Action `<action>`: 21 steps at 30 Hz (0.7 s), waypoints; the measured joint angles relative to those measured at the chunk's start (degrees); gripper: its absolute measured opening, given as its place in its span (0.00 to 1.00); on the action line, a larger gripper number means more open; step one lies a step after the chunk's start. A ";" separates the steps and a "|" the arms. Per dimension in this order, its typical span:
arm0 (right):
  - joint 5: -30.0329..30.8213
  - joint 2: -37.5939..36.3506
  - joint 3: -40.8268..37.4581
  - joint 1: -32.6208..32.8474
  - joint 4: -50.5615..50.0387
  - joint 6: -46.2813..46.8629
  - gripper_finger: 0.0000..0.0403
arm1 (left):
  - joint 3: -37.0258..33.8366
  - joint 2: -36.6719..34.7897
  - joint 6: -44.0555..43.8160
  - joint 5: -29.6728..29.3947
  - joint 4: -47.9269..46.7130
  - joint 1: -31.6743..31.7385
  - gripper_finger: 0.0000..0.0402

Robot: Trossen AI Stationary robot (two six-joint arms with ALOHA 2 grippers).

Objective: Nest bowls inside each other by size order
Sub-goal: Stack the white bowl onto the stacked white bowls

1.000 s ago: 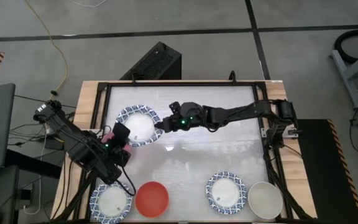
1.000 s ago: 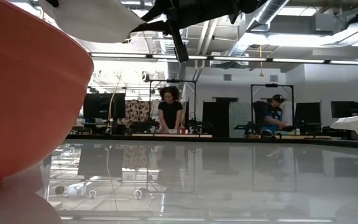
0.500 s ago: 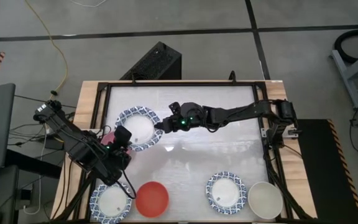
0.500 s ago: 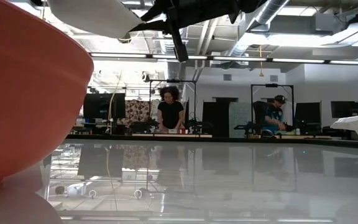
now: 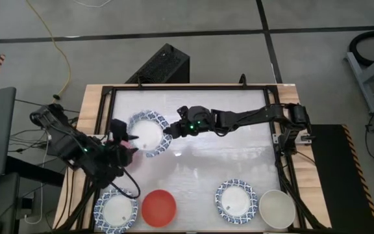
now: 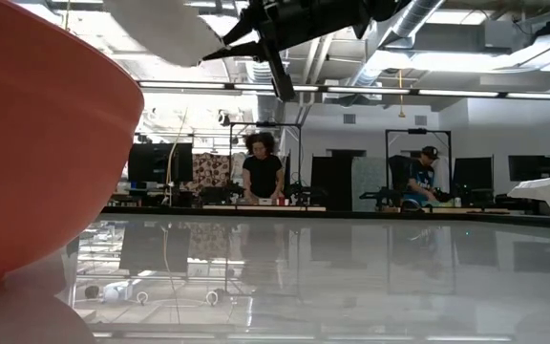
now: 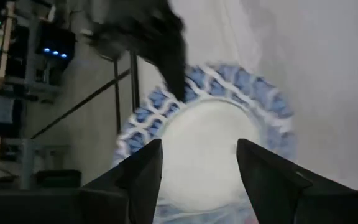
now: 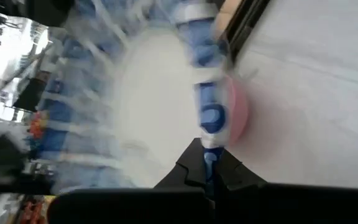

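The bench is a pale, glossy sheet in a black frame, edged with light wood; it stands on a grey concrete floor crossed by dark lines, where a yellow cable trails. Across the room — a workshop with exposed ducts and bright strip lights overhead — a person in black stands at a far table; another, seated, looks down at a table between dark monitors.
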 joint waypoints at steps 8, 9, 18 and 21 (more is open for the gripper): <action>0.09 0.28 0.00 0.41 -1.09 -0.16 0.02 | 6.78 -1.82 -8.55 0.91 -0.19 -0.01 0.47; 0.22 0.28 0.00 0.48 -1.32 -0.18 0.02 | 6.85 -2.29 -10.27 1.02 -0.15 -0.02 0.47; 0.59 0.33 0.00 -0.05 -5.76 -0.30 0.03 | 6.72 -7.23 -26.72 -3.94 0.68 -2.40 0.47; -0.58 0.33 0.00 -0.36 -9.23 -0.11 0.03 | 6.69 -8.34 -30.75 -5.98 -1.40 -3.92 0.47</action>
